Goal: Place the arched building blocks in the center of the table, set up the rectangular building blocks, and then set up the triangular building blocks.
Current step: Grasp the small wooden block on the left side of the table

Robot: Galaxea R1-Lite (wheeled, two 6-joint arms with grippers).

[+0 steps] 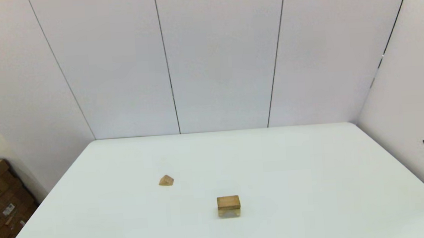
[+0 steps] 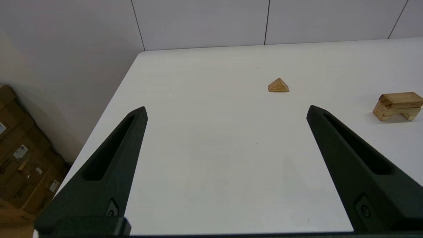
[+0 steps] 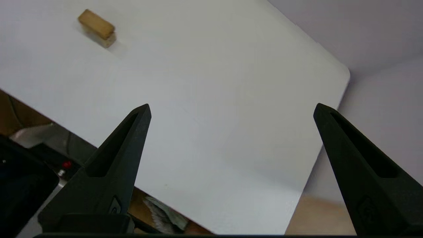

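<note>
So up top the rectangular block (image 1: 228,201) lies flat on the arched block (image 1: 229,211) mid-worktop (image 1: 313,186), triangular block (image 1: 166,180) far-left of them, while each wrist cam shows its claw, left claw (image 2: 226,110) and right claw (image 3: 231,109), spread wide, gripping nothing.

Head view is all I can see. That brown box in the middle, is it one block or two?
Observer: Two. The left wrist view shows the rectangular block lying flat on the arched block, whose hollow faces down.
Operator: Is the left claw holding anything?
Observer: No. The left claw is open and empty above the bare table, short of the triangular block.
Operator: And the right one?
Observer: The right claw is open too, over the table's right side, far from the blocks.
</note>
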